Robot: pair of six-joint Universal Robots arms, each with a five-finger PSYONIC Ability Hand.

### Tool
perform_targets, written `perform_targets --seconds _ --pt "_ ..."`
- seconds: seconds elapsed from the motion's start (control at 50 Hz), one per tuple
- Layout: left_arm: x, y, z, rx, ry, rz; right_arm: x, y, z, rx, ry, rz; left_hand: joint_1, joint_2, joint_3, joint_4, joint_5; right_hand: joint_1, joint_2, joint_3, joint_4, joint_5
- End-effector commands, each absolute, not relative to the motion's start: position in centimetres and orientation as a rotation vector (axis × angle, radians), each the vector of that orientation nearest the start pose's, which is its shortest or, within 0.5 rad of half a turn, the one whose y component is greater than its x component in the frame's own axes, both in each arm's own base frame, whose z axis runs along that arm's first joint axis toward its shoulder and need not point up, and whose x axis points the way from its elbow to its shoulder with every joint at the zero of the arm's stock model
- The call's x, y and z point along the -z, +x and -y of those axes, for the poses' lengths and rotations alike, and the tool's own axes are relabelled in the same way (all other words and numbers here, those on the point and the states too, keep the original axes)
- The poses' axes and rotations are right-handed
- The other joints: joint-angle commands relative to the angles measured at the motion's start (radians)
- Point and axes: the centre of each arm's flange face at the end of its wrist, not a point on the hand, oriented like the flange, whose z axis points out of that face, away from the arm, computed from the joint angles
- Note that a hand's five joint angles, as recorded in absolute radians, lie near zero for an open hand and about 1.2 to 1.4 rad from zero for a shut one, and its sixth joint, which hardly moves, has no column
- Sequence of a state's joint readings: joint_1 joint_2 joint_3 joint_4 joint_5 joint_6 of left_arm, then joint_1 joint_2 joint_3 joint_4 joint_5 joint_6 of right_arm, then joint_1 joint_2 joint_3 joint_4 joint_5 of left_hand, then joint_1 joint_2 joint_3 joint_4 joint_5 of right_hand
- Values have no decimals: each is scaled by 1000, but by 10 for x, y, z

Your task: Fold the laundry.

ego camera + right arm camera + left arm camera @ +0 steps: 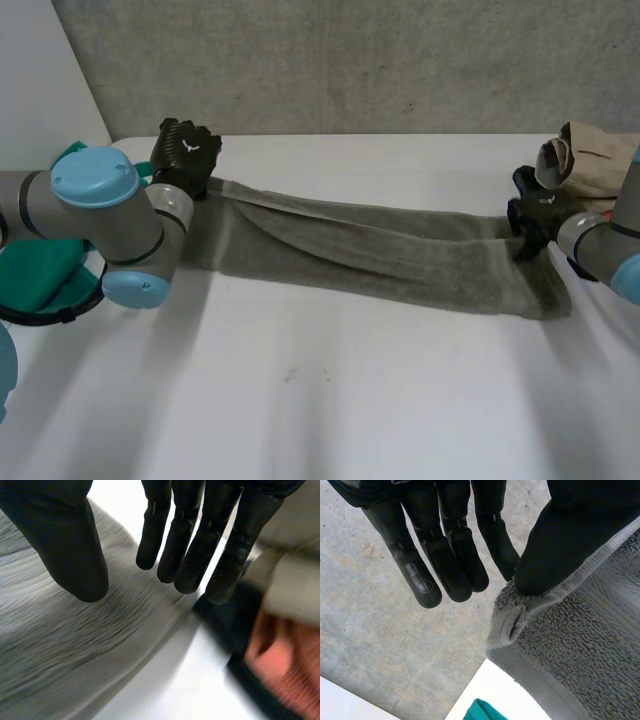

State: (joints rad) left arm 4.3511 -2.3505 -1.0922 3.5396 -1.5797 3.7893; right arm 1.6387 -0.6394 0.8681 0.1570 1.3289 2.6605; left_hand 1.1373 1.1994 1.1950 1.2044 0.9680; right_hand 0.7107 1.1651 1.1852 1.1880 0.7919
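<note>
A grey towel lies stretched in a long band across the table between both hands. My left hand holds its far left end lifted off the table. In the left wrist view the thumb pinches the towel's hemmed corner against the nearest finger, while the other fingers stay straight. My right hand is at the towel's right end, on its far edge. In the right wrist view its thumb and straight fingers stand apart just above the towel.
A green cloth lies at the table's left edge under my left arm. A pile of beige clothes sits at the far right beside my right hand, with a pink-orange garment and something black close by.
</note>
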Motion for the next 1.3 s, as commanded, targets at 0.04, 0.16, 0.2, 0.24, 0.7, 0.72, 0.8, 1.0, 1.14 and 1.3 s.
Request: perform_targets --seconds 0.04,0.16,0.2,0.24,0.7,0.72,0.8,1.0,1.14,1.3 --pt "-185 -294 412 2199 916 -1685 -153 191 465 2091 -853 -2289 259 197 201 192 254 686 231 211 208 430" --pt "-172 -301 431 2228 891 -1644 -150 192 478 2194 -821 -2269 259 197 201 192 254 686 231 211 208 430" --pt "-169 -302 435 2231 886 -1640 -141 192 480 2175 -822 -2284 259 197 201 192 254 686 231 211 208 430" --pt "-165 -303 438 2233 885 -1638 -135 194 478 2148 -825 -2301 259 197 201 192 254 686 231 211 208 430" --pt "-187 -299 405 2219 923 -1671 -137 198 430 1617 -837 -2434 259 197 201 192 254 132 -323 -343 -346 -124" --pt "-187 -299 405 2219 923 -1672 -135 197 430 1607 -835 -2441 259 197 201 192 254 135 -320 -340 -343 -121" --pt "-185 -300 404 2215 930 -1677 -124 197 430 1579 -833 -2456 259 197 201 192 254 146 -308 -328 -331 -109" --pt "-185 -300 405 2217 926 -1674 -114 196 435 1581 -835 -2453 259 197 201 192 254 161 -293 -313 -316 -95" --pt "-186 -299 406 2218 926 -1673 -112 197 436 1580 -841 -2448 259 197 201 192 254 530 76 56 53 274" --pt "-188 -299 406 2220 922 -1670 -123 199 439 1648 -846 -2414 259 197 201 192 254 686 231 211 208 430"
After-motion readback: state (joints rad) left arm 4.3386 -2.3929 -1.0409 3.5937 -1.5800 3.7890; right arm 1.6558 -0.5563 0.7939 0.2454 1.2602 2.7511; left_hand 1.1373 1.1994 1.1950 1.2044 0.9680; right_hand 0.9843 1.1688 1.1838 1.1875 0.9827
